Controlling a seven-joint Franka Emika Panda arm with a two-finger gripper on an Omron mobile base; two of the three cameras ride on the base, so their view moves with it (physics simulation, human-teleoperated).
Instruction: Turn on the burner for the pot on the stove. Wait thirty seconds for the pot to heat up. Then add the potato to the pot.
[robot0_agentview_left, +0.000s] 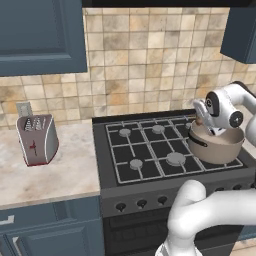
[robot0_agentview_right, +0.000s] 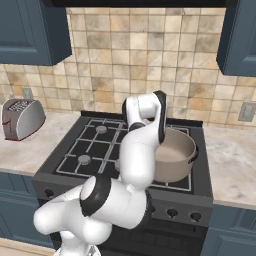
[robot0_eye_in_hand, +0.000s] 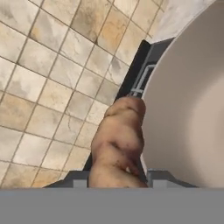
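I have the gripper (robot0_eye_in_hand: 117, 180) closed on the potato (robot0_eye_in_hand: 119, 144), which stands between the 2 finger tips in the hand view. In that view the potato sits over the back rim of the pot (robot0_eye_in_hand: 188, 105), with the rear edge of the stove (robot0_eye_in_hand: 139, 65) and the tiled wall (robot0_eye_in_hand: 52, 78) behind it. In the left base view the hand hangs just above the pot (robot0_agentview_left: 216, 145), which rests on the front right grate.

Risk 1: the potato appears to overlap the rim rather than the pale interior. I judge that releasing here could send it off the rim and onto the grates behind.

Risk 2: lowering without moving toward the centre could strike the rim and shift the pot.

Burner state cannot be told.
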